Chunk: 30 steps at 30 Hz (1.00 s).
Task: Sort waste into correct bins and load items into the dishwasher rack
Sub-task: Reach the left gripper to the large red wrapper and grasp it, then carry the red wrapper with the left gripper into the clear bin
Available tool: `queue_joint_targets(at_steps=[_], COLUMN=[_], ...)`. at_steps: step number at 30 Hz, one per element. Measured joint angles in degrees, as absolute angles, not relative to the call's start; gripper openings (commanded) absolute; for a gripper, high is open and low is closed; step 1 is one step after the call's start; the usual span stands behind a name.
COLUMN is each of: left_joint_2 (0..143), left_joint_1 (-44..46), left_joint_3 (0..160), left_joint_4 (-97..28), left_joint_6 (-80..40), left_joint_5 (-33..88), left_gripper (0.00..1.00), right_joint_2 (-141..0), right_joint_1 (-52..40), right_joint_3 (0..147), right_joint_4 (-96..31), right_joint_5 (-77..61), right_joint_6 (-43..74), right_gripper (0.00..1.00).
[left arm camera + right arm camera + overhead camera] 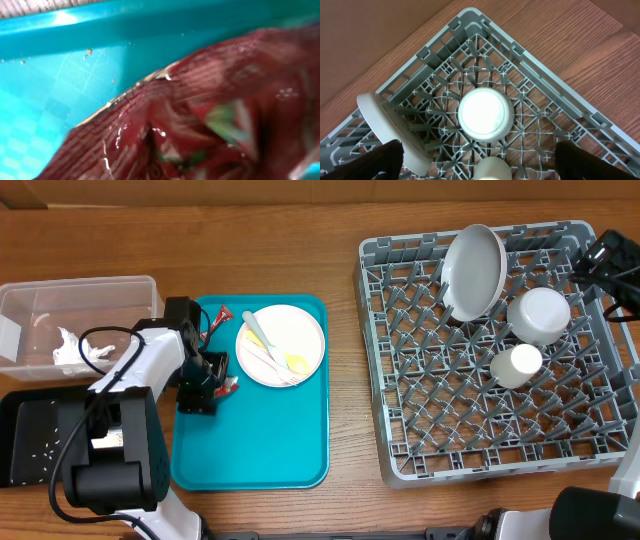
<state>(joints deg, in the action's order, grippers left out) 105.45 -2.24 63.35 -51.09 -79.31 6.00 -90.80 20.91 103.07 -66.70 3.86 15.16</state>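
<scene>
The wooden counter (345,240) carries everything, with a teal tray (255,455) lying left of centre. On the tray's upper right part sits a white plate (305,330) holding a yellow spoon (294,363) and pale utensils (258,340). At the tray's left edge the left fingers (205,375) are down over a shiny red wrapper (229,386). The left wrist view is filled by that wrapper, blurred and very close over the tray floor, and the fingers still stand apart, not yet pinching it. A second red wrapper (218,312) lies near the tray's upper left corner.

Left of the tray stands the clear tub (110,288) with a crumpled napkin (72,355) inside. Beside the tray's lower left is the black bin (25,415), dotted with rice grains (35,448).

Right of the tray is the grey rack (400,430), holding a pale plate (475,270) on edge, a white bowl (538,313) and a small cup (515,365). The right fingers (382,157) are spread wide, holding nothing, above the bowl at the rack's far corner from the tray.
</scene>
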Motion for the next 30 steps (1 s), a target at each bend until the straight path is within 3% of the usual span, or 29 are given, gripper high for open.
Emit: queue_joint_targets(at_steps=[2, 3, 14, 21, 30], left_joint_2=[105.43, 105.43, 105.43, 105.43, 105.43], left_joint_1=[-2.24, -2.24, -2.24, -2.24, -5.19], left_joint_3=[63.26, 63.22, 66.37, 81.84, 102.63], left_joint_4=[-51.09, -51.13, -59.0, -69.97, -69.8], left_joint_6=[-78.89, -78.46, -70.43, -63.24, -55.86], left_joint_5=[6.07, 6.2, 8.43, 8.54, 0.93], left_gripper=[0.25, 0.05, 0.04, 0.04, 0.04], right_joint_2=[-90.8, -90.8, -90.8, -90.8, -90.8], right_joint_1=[20.91, 20.91, 20.91, 20.91, 20.91], right_joint_3=[103.07, 103.07, 103.07, 103.07, 103.07], right_joint_4=[-66.67, -66.67, -66.7, -66.65, -66.72], right_joint_5=[3.84, 3.86, 3.86, 3.86, 3.86], right_joint_6=[15.14, 15.14, 15.16, 15.14, 15.16], right_gripper=[1.0, 1.0, 1.0, 1.0, 1.0])
